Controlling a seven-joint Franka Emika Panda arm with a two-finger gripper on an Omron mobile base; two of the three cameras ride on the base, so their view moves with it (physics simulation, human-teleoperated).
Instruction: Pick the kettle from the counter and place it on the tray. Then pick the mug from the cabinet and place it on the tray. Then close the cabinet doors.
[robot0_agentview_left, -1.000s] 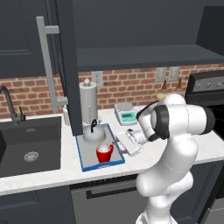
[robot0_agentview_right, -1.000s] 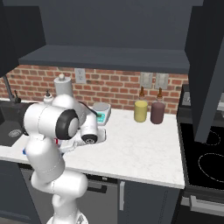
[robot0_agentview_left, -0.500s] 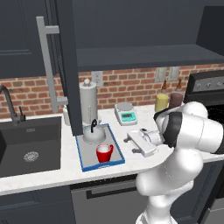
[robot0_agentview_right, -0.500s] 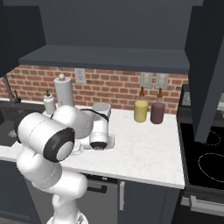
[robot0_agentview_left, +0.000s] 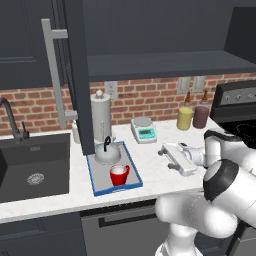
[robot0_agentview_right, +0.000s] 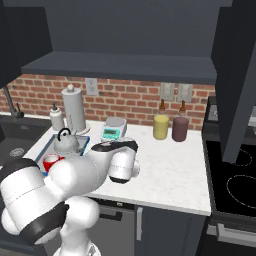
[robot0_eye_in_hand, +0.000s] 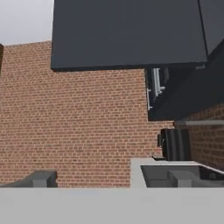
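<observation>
Kettle (robot0_agentview_left: 107, 154) and red mug (robot0_agentview_left: 119, 175) sit together on the blue-rimmed tray (robot0_agentview_left: 97, 185) on the white counter (robot0_agentview_left: 150, 175), beneath an open cabinet door (robot0_agentview_left: 80, 75). To their right, the gripper (robot0_agentview_left: 167, 159) hovers open and empty.

Arm: its big joint has swung from beside the tray (robot0_agentview_left: 98, 182) out to the right and lower, over the bare table (robot0_agentview_left: 155, 175).
Pincer (robot0_agentview_left: 167, 155): moved right, away from the mug (robot0_agentview_left: 119, 175), and now hangs above open table, well clear of the tray.
Jaws: no change.
</observation>
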